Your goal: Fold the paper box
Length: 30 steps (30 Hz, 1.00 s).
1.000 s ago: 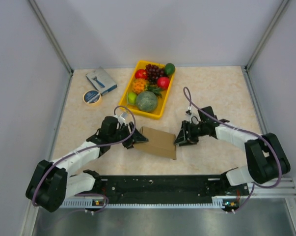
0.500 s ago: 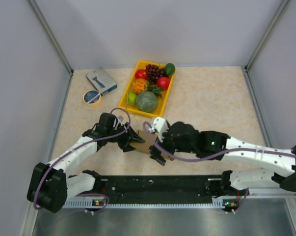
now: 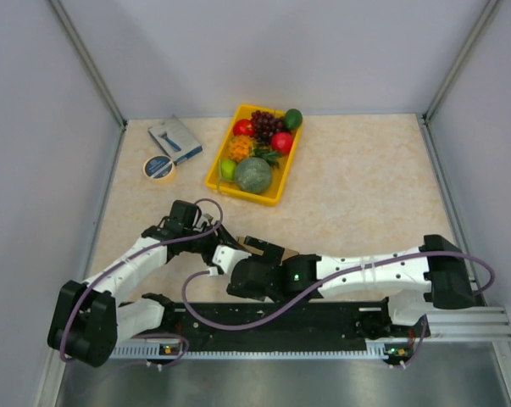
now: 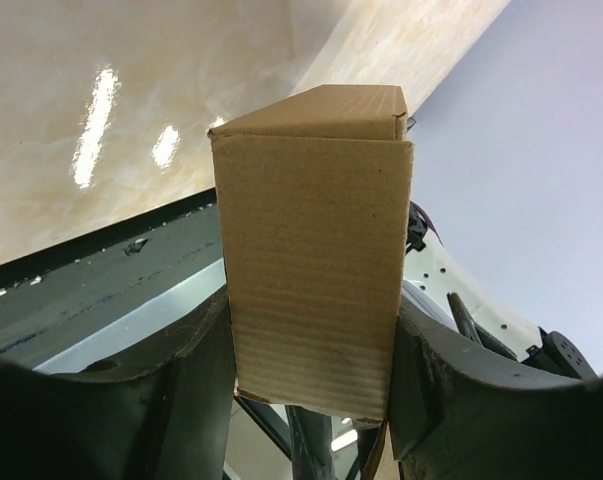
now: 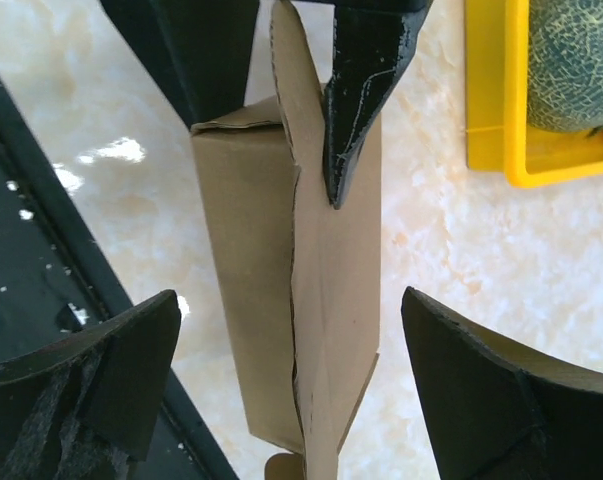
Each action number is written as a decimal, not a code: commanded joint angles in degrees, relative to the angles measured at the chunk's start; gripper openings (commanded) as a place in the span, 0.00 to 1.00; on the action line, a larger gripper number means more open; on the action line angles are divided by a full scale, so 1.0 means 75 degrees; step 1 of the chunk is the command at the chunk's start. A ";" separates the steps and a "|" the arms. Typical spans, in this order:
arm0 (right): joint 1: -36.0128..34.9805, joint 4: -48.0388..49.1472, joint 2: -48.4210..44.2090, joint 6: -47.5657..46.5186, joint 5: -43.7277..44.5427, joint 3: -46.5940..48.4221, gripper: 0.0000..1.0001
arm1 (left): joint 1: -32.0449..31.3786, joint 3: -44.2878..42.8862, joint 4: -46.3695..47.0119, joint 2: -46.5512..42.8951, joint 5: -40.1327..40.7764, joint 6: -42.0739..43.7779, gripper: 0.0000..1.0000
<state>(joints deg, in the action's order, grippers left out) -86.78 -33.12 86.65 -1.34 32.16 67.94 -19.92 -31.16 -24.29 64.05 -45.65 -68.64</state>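
Observation:
The paper box (image 4: 316, 270) is a plain brown cardboard piece, partly folded into a narrow sleeve. My left gripper (image 4: 311, 335) is shut on it, one dark finger (image 4: 196, 385) pressing each side. In the right wrist view the paper box (image 5: 326, 300) hangs just above the table, a left finger (image 5: 361, 100) lying on its upper face. My right gripper (image 5: 289, 300) stands open astride the box, both fingers clear of it. From above, the right arm covers most of the paper box (image 3: 280, 252); the left gripper (image 3: 217, 243) is at its left end.
The yellow fruit tray (image 3: 242, 196) with a melon (image 5: 581, 60) stands behind the box. A blue-grey box (image 3: 174, 140) and a tape roll (image 3: 159, 167) lie at the back left. The black rail (image 3: 272, 318) runs along the near edge.
The right arm has swung from the box's right end across to the near side and its jaws have opened wide. The left gripper has drawn the box slightly towards the near edge.

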 commanded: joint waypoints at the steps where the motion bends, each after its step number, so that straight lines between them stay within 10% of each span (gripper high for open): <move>1: -0.0066 -0.0048 0.0211 -0.0091 0.0844 0.0164 0.90 | 0.0043 -0.0147 -0.0007 0.0038 -0.0312 -0.0246 0.54; 15: -0.0019 0.0443 0.0751 -0.0301 0.1277 -0.0410 0.75 | 0.0043 0.0041 0.0251 -0.0032 -0.0418 -0.0762 0.56; 22: 0.0215 0.0643 0.0330 -0.0149 0.0763 -0.0715 0.45 | 0.0055 0.0240 0.0695 -0.0290 -0.0406 -0.0961 0.75; 30: 0.1234 0.0456 -0.0959 -0.0570 -0.1778 -0.1266 0.35 | 0.1073 -0.0486 -0.0743 -0.1613 0.1082 0.1908 0.91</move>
<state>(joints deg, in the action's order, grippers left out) -81.69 -29.74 85.84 -4.51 29.71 59.18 -16.32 -30.87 -25.10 58.02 -43.64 -67.02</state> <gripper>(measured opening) 0.489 0.875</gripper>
